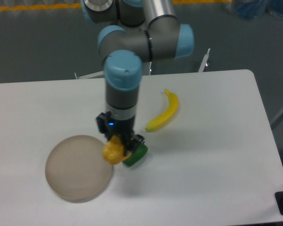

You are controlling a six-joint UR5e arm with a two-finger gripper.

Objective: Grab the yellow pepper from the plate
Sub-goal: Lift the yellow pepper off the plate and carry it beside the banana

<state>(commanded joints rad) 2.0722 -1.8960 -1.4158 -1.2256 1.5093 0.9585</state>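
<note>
End effector (119, 147) grips yellow pepper (112, 151); no legible writing.

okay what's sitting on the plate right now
Nothing shows on the plate; its whole top looks bare. The yellow pepper is held in the gripper past the plate's right edge, partly covering the green pepper.

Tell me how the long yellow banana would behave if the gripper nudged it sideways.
The long curved yellow banana lies flat on the white table, so it would probably slide or pivot rather than roll. Its smooth, glossy skin suggests little grip. It looks stiff, likely keeping its shape.
</note>
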